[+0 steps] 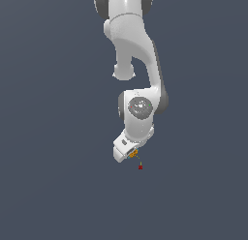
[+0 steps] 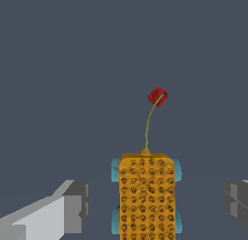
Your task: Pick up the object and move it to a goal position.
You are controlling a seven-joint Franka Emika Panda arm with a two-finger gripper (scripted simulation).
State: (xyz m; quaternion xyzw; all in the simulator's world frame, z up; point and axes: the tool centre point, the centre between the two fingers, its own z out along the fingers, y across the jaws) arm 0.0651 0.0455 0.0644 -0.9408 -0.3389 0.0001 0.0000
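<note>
Though featureless, flat grey-blue surface

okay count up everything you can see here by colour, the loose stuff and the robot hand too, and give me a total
Orange-yellow: 1, the dotted block with cyan bits on its sides.
Dark red: 1, the small marker, joined to the block by a thin line.
White and grey: 1, the hand, its fingers apart on either side of the block, not touching it.
Total: 3

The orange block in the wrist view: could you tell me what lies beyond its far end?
A thin stalk rises from the orange block to the dark-red marker; around it is plain grey ground. What lies under the block is covered.
</note>
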